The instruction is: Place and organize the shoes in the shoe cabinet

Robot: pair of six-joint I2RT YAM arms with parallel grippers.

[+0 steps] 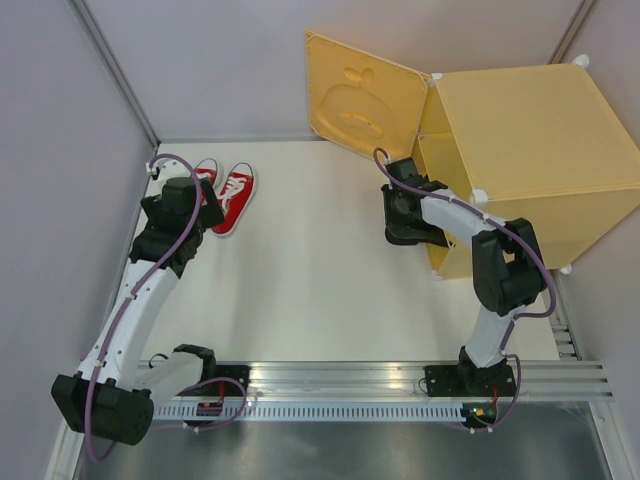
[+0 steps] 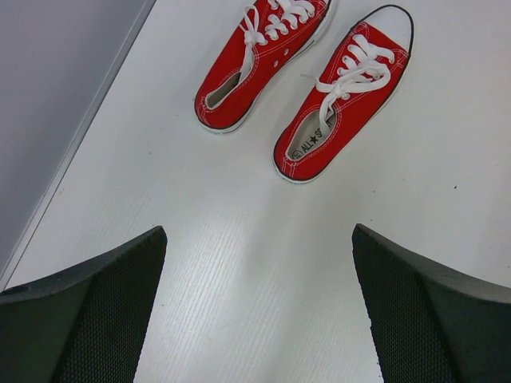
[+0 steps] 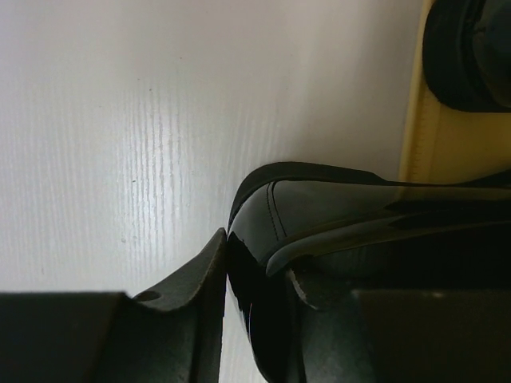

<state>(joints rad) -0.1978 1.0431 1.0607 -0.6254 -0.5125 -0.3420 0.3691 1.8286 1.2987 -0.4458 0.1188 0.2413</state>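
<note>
Two red canvas sneakers (image 1: 232,197) with white laces lie side by side at the far left of the table, toes away from me. In the left wrist view they lie ahead, one on the left (image 2: 257,65) and one on the right (image 2: 342,102). My left gripper (image 1: 203,212) (image 2: 259,319) is open and empty just short of them. My right gripper (image 1: 398,225) (image 3: 257,263) is partly open at the heel wall of a glossy black dress shoe (image 3: 335,209) at the lower front edge of the yellow cabinet (image 1: 530,140) (image 3: 419,136). The shoe's toe points into the cabinet.
The cabinet door (image 1: 362,95), embossed with an apple shape, stands open to the left of the opening. A dark rounded thing (image 3: 467,48), possibly the other black shoe, sits beyond the cabinet's edge. Grey walls close the left and back sides.
</note>
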